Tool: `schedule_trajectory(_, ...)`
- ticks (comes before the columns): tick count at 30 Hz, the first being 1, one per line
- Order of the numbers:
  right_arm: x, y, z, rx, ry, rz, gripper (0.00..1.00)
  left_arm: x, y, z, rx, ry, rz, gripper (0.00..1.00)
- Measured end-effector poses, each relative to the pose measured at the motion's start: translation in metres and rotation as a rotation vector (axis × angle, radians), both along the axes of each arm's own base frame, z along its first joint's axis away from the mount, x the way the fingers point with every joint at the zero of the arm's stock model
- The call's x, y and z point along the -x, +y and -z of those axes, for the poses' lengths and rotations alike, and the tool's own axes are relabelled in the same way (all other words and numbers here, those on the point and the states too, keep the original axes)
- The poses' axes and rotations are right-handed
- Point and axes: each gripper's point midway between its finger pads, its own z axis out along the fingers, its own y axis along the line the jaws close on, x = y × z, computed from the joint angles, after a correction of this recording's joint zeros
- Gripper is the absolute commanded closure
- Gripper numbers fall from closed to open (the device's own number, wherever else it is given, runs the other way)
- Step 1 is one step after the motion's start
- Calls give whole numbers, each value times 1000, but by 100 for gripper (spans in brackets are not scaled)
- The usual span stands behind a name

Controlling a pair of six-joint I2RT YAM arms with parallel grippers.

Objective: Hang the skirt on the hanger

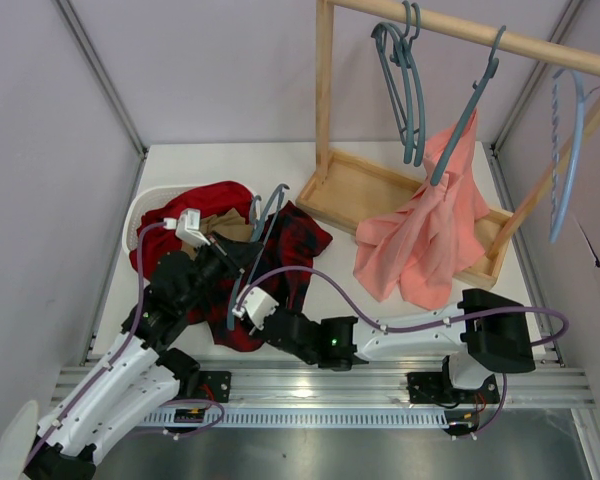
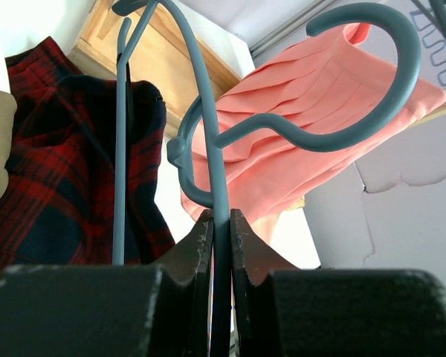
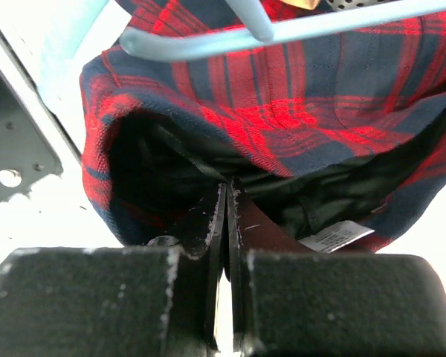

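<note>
Left wrist: left claw (image 2: 221, 222) clamps slate-blue plastic hanger (image 2: 405, 74), right claw (image 3: 227, 195) pinches red-and-black plaid skirt (image 3: 282, 111); threading them likely follows.

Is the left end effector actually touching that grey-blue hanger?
Touching. The left wrist view shows the left end effector with its fingers clamped on a thin bar of the hanger, no gap either side.

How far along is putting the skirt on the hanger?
Done: the left pincer clamps the thin slate-blue plastic hanger. In hand: the right pincer pinches an edge of the red-and-black plaid cloth skirt. Left: the hanger is not yet inside the skirt.
</note>
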Motion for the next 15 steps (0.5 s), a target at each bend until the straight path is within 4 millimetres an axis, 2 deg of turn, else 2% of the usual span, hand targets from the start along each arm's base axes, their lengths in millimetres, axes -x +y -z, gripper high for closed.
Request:
schedule_trajectory(10,6,8,-6,-97,59,31,100,-3,-3,-11,83,16,-13,94)
schedule_trajectory(15,8,3,-13,-133,84,43,100,-3,-5,-11,103,27,-13,94)
